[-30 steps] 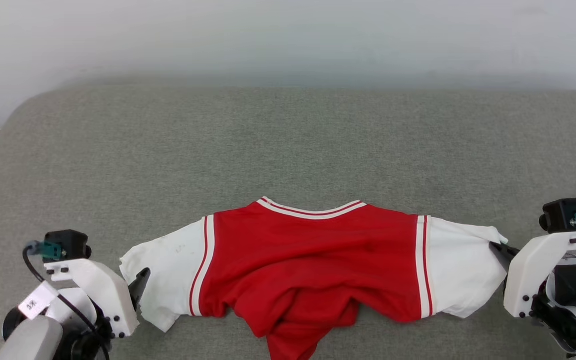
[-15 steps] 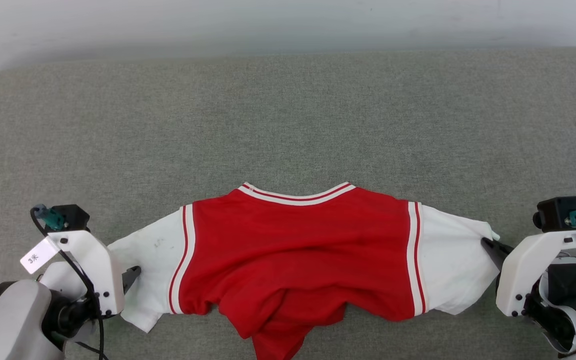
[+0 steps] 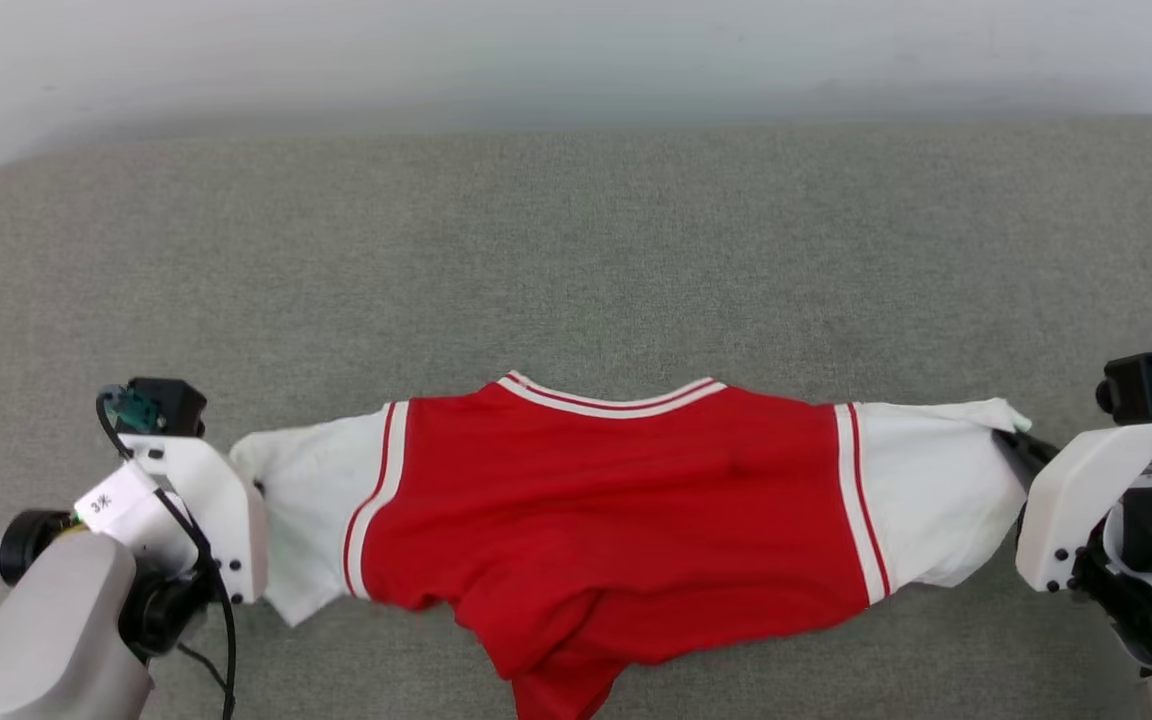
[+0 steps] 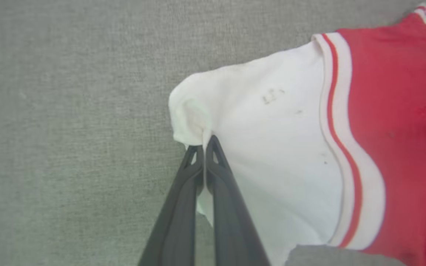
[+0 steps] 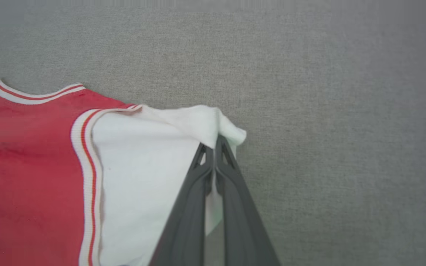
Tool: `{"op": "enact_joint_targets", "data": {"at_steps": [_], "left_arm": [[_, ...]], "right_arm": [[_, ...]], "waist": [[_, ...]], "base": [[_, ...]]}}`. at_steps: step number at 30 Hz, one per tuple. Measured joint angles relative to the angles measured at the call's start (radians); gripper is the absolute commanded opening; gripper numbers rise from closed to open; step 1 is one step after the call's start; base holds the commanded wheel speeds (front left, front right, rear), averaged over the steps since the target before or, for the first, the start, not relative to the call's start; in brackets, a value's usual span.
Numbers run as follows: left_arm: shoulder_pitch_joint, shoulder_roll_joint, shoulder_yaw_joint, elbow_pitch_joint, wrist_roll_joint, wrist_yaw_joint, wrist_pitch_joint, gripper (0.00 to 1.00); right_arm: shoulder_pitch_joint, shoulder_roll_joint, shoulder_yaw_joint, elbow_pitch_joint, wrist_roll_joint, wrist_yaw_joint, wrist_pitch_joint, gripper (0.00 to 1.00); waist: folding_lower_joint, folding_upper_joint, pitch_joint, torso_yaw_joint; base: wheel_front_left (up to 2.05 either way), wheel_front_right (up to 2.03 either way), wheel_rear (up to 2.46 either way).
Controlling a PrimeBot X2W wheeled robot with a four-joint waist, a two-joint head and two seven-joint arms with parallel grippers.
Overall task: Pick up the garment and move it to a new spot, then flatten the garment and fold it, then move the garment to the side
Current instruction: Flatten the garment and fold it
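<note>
garment [image 3: 616,520]: red jersey tee on the grey cloth-covered bench [image 3: 576,250], near edge, stretched crosswise. collar [image 3: 611,398] lies on the far side. no print shows on the upper face. the lower body is bunched in folds toward the robot, and its hem runs out of the head view.

left hand [image 4: 203,142]: fingers together, clamped on a small pinch at the end of the white left-side sleeve [image 4: 272,129]. right hand [image 5: 215,142]: fingers together, clamped on the top corner of the right-side sleeve [image 5: 142,166].

handling (judgement): light, soft and limp, with no stiffness of its own. it should sag between the two holds and trail whatever is not supported. the thin knit will likely stretch, and a small pinch like these could slip free under a hard pull.

where to hold (judgement): the sleeve ends serve well for spreading it crosswise. for lifting or flattening the body, the shoulder seams or hem corners look better, since the bunched red part has to be drawn out lengthwise.
</note>
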Motion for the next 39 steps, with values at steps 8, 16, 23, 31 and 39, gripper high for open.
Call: {"op": "enact_joint_targets", "data": {"at_steps": [8,16,23,31,39], "left_arm": [[-0.130,0.009,0.001,0.025,0.116,0.048,-0.189,0.00],[-0.353,-0.030,0.033,0.127,0.173,0.069,-0.391,0.00],[-0.588,-0.059,0.049,0.241,0.205,0.060,-0.528,0.00],[-0.866,-0.071,0.067,0.338,0.229,0.046,-0.632,0.00],[-1.087,-0.064,0.074,0.410,0.246,0.031,-0.709,0.00]], "right_arm": [[-0.102,-0.032,0.005,0.082,-0.038,0.000,-0.050,0.00],[-0.336,-0.026,-0.016,0.215,-0.104,0.000,-0.159,0.00],[-0.609,-0.009,-0.019,0.354,-0.156,0.000,-0.258,0.00],[-0.938,-0.026,-0.008,0.452,-0.218,0.000,-0.372,0.00],[-1.199,-0.053,0.007,0.534,-0.257,0.000,-0.452,0.00]], "waist": [[0.0000,0.0000,-0.049,0.013],[0.0000,0.0000,-0.017,0.010],[0.0000,0.0000,0.031,-0.005],[0.0000,0.0000,0.105,-0.003],[0.0000,-0.0001,0.195,0.008]], "base": [[0.00,0.00,0.00],[0.00,0.00,0.00],[0.00,0.00,0.00],[0.00,0.00,0.00],[0.00,0.00,0.00]]}}
